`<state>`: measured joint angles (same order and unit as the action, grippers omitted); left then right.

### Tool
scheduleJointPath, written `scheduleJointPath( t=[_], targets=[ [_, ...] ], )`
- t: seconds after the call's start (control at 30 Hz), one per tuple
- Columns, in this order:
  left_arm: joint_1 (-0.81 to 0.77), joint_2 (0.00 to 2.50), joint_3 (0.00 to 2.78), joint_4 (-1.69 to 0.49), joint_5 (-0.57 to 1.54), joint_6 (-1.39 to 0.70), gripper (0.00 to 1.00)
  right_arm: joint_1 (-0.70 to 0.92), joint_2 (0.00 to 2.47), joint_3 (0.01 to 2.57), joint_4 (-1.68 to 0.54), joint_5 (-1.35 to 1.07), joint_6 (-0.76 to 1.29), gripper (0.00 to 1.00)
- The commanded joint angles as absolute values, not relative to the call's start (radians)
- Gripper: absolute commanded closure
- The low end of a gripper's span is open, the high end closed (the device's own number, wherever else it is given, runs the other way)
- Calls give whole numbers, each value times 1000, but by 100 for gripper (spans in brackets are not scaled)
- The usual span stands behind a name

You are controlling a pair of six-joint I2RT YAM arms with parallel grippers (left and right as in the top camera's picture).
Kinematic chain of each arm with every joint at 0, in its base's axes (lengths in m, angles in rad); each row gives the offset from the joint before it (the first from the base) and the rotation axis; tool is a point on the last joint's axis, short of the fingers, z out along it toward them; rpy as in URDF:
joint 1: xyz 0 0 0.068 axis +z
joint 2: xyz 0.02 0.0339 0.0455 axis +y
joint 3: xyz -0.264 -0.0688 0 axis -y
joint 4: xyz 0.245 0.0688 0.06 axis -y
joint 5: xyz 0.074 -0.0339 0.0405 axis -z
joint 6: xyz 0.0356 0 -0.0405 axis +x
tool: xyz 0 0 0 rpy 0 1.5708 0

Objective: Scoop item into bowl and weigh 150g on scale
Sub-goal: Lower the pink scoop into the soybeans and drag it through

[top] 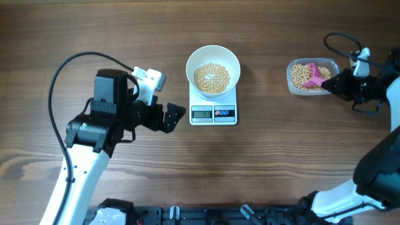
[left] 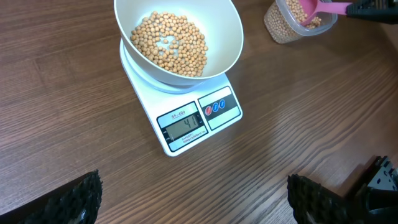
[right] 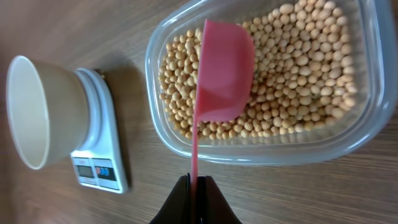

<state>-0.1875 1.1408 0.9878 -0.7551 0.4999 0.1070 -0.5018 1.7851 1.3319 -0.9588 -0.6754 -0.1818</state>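
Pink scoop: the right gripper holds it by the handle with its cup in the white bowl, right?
No. The right gripper holds the pink scoop by the handle, but its cup is in the clear tub of beans, not the white bowl, as the right wrist view shows.

The table (top: 281,162) is brown wood with visible grain and a matt finish. The bowl (left: 227,37) is white, smooth and lightly glossy. The scale (left: 149,106) is smooth white plastic. The tub (right: 261,154) is clear glossy plastic. The scoop (right: 224,74) is smooth pink plastic. The beans (left: 174,46) look smooth and matt. The pads (left: 317,199) of my left gripper (left: 196,199) are black, rough and knobbed.
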Motion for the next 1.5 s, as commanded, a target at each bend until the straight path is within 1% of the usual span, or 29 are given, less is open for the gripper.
scheduleJointPath(
  t=[0.0,0.17,0.83,1.2,1.33,1.47],
  targets=[
    [-180,1147,987,-753,515,100,0,-521,1836,1326,-963,-828,-172,96],
    [-180,1147,987,-753,515,101,0,-549,1840,1326,-981,-871,-173,96],
    [-180,1147,987,-753,515,101,0,-666,1840,1326,-1027,-879,-178,96],
    [-180,1147,987,-753,514,101,0,-761,1840,1326,-1057,-976,-187,96],
    [-180,1147,987,-753,515,101,0,-797,1840,1326,-1083,-1052,-236,96],
    [-180,1147,987,-753,515,101,0,-807,1840,1326,-1097,-1057,-237,96]
  ],
)
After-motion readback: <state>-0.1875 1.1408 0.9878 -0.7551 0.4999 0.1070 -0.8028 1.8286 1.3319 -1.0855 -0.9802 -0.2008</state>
